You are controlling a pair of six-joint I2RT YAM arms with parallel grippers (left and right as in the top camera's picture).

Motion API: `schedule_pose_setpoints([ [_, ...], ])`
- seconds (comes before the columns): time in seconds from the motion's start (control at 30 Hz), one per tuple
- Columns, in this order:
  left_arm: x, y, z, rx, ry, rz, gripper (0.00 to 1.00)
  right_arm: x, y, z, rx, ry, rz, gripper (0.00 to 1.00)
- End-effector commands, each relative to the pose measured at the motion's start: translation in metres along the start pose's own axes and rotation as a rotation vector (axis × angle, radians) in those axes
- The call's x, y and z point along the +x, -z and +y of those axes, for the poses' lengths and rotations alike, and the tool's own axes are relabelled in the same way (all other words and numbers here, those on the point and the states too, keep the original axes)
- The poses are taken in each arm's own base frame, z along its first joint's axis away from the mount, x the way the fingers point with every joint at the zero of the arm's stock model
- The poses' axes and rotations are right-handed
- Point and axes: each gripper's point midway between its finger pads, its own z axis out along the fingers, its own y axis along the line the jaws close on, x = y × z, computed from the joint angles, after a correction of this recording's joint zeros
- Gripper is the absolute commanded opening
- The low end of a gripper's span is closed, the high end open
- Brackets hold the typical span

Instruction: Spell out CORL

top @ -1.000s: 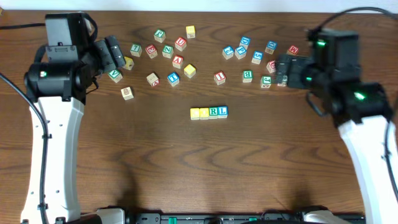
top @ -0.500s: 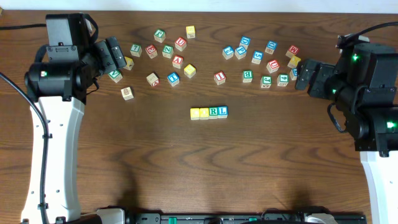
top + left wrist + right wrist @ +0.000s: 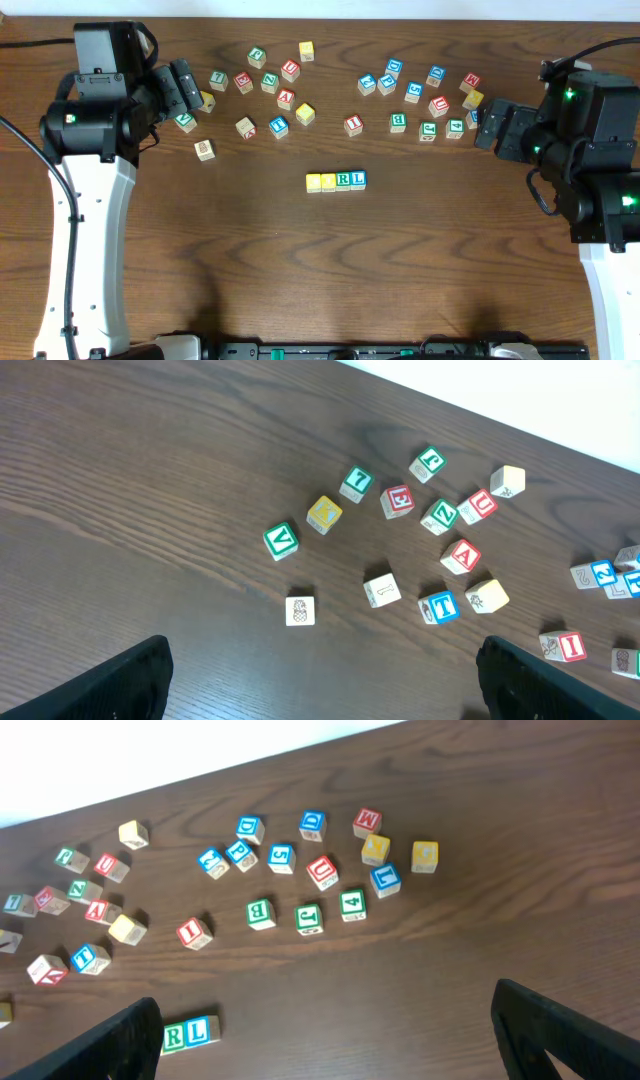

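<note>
The four-cube row looks complete, and both arms stand well apart from it.
The CORL row point(image 3: 336, 181) lies mid-tabletop point(image 3: 300, 270) with its cubes touching: two yellow faces too small to read, then a green R and a blue L. The left jaws and right jaws are spread wide and hold nothing. I judge that nothing is left except confirming the two yellow letters.
</note>
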Motion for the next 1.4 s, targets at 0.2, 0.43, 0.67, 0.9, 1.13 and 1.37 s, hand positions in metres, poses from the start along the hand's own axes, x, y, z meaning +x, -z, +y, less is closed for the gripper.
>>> schedule_pose_setpoints([
  [0.2,-0.006,0.005,0.002,-0.007,-0.006,-0.020,0.96,-0.018,0.005,0.000,0.002,-0.006,-0.070,0.99],
  [0.43,-0.006,0.005,0.002,-0.007,-0.006,-0.020,0.96,-0.056,0.014,0.004,-0.013,-0.014,-0.241,0.99],
  [0.67,-0.006,0.005,0.002,-0.007,-0.006,-0.020,0.96,-0.077,0.025,0.013,-0.083,-0.023,-0.422,0.99],
  [0.9,-0.006,0.005,0.002,-0.007,-0.006,-0.020,0.96,-0.048,0.024,0.006,-0.123,-0.028,-0.572,0.99],
  [1.13,-0.006,0.005,0.002,-0.007,-0.006,-0.020,0.96,0.009,0.020,-0.011,-0.141,-0.035,-0.674,0.99],
  [1.37,-0.006,0.005,0.002,-0.007,-0.006,-0.020,0.96,0.065,0.019,-0.031,-0.139,-0.052,-0.787,0.99],
])
